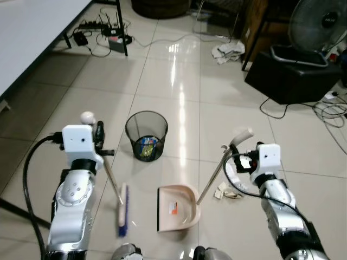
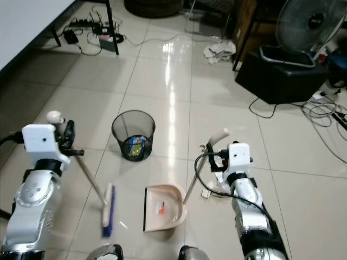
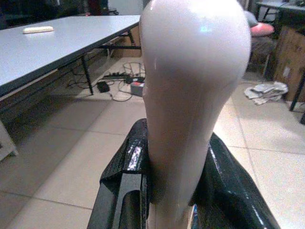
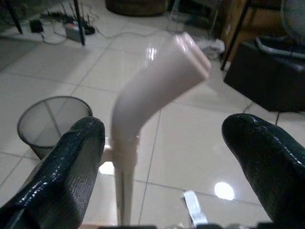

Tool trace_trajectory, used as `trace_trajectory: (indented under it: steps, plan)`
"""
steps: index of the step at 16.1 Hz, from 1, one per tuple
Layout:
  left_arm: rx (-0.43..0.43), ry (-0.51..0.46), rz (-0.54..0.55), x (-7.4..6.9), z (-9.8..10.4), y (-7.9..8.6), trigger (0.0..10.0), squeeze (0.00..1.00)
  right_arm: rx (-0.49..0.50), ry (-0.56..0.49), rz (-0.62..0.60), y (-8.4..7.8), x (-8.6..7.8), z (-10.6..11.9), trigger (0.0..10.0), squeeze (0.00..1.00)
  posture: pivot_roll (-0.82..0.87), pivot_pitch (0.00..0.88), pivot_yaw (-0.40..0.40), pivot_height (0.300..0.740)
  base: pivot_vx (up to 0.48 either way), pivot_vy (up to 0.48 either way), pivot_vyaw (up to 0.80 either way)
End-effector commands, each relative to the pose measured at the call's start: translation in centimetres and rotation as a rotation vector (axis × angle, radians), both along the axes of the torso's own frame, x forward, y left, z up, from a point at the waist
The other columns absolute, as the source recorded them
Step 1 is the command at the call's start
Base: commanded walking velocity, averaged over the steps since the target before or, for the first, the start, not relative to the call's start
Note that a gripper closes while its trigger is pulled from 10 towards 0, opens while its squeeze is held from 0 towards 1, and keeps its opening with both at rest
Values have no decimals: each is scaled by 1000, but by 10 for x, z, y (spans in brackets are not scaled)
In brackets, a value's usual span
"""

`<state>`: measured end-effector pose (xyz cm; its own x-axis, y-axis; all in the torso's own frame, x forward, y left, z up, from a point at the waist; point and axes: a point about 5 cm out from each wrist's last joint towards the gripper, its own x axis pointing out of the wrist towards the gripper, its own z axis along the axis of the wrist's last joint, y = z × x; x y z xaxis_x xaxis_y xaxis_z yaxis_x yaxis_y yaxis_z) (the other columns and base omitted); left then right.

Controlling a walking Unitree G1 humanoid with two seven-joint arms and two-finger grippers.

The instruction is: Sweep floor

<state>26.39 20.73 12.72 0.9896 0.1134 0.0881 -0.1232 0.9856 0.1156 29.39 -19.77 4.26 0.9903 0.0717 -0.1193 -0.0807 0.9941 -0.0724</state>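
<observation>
We hold the broom [image 1: 116,197] in the left end effector [image 3: 190,181], fingers clamped on the smooth, glossy, bulb-shaped plastic grip; its blue bristle head rests on the tiled floor [image 1: 179,86]. We judge it light and stiff, but slippery at that rounded top. The right end effector [image 4: 162,157] stands open around the dustpan handle [image 4: 157,81], a bent pale plastic tube, not gripping it. The dustpan [image 1: 178,208] lies flat beside the broom, near paper scraps [image 1: 227,190] and a wire-mesh bin [image 1: 146,135].
</observation>
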Motion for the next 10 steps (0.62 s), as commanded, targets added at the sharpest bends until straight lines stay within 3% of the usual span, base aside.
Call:
trace_trajectory:
  steps: [1, 2, 3, 6, 10]
  plan:
    - [21, -44, 2, -3, 11, 3, 10000, 0, 3, 11, 0, -3, 2, -2, 10000, 1000, 114, 192, -24, 740, 0, 0, 0]
    - [26, -42, 4, -4, 12, 3, 10000, 0, -1, 11, 7, -1, 5, -1, 10000, 584, 116, 197, -24, 740, 0, 0, 0]
    - [37, -32, 19, -11, 12, 8, 10000, 0, 4, 1, 27, 5, 10, 2, 10000, 0, 129, 216, -24, 740, 0, 0, 0]
    - [50, -13, 71, -28, 12, 20, 10000, 0, 4, -42, 77, 17, 22, 11, 10000, 0, 144, 244, -37, 740, 0, 0, 0]
    - [67, 6, 78, -40, 13, 24, 10000, 0, -17, -59, 56, 20, 30, 16, 10000, 0, 158, 269, -37, 740, 0, 0, 0]
